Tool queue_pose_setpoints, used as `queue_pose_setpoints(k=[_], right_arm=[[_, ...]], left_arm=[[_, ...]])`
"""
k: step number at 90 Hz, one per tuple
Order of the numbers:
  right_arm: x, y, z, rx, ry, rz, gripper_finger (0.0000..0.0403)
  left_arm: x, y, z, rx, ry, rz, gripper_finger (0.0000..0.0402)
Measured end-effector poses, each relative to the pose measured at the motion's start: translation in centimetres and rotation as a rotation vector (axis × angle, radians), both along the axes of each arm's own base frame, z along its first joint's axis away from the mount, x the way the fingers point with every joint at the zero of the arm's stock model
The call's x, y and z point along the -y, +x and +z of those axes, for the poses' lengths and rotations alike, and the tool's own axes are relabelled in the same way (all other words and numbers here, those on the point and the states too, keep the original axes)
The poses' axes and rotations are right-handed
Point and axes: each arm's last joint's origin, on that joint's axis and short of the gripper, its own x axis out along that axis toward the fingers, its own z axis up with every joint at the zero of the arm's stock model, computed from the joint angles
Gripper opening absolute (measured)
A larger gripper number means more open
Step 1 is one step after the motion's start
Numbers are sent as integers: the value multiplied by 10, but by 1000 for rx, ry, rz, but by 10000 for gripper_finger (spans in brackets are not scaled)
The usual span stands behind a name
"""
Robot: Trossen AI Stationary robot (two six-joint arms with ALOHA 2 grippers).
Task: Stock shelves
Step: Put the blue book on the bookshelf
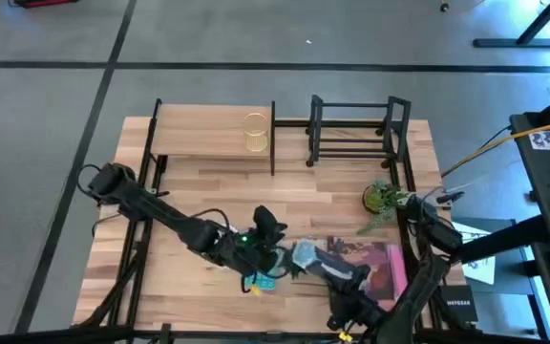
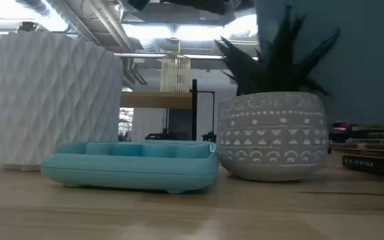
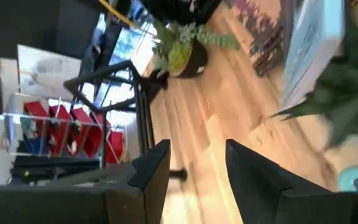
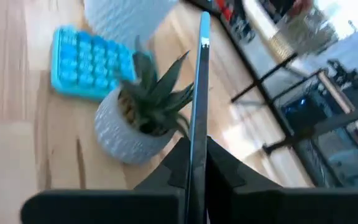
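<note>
1. My right gripper [image 4: 194, 165] is clamped on a thin blue-edged book [image 4: 199, 93], held upright on its edge near the front of the table. The grip sits at one end of the book, so it may swing or slip between my fingers when I carry it.

2. The grey patterned pot with the spiky plant [image 4: 143, 118] stands just beside the held book. Any sideways sweep could catch the leaves and tip the pot.

3. My left gripper [image 3: 197, 171] hangs with its fingers parted and nothing between them, close to my right arm at the front centre of the table. Both arms crowd one patch here, and a careless lift could knock one against the other.

4. The teal tray [image 2: 131, 163] and the white ribbed vase [image 2: 55, 97] sit near the pot, so a dropped book would likely land among them.

5. The shelves wait at the far edge, well apart from my grippers: the light-wood shelf [image 1: 208, 141], already bearing a gold wire holder [image 1: 255, 132], and the black bar rack [image 1: 356, 132] beside it. The bars leave open gaps, and a thin book set there could slide through or topple.

6. A trailing plant in a dark pot [image 1: 382, 199] and a stack of books [image 1: 370, 266] lie toward the right side, near the path to the rack.
</note>
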Motion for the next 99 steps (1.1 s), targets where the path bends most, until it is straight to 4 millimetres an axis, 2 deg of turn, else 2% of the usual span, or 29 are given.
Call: queue_pose_setpoints(k=[18,35,52,62,75,86,99], right_arm=[[8,1,26,100,-98,78,4],[15,0,50,286,-253,157,4],[30,-1,67,317,-229,131,4],[36,-4,65,343,-197,118,4],[36,-6,65,387,-139,106,4],[37,0,66,420,-97,79,4],[39,15,76,443,-62,33,4]], left_arm=[[3,-18,18,39,-2,36,139],[8,-36,34,107,-25,78,139],[9,-45,36,137,-104,112,139],[8,-46,22,122,-142,117,139],[4,-52,-9,87,-162,150,139],[2,-58,-33,88,-189,154,139],[13,-59,-39,140,-237,58,139]])
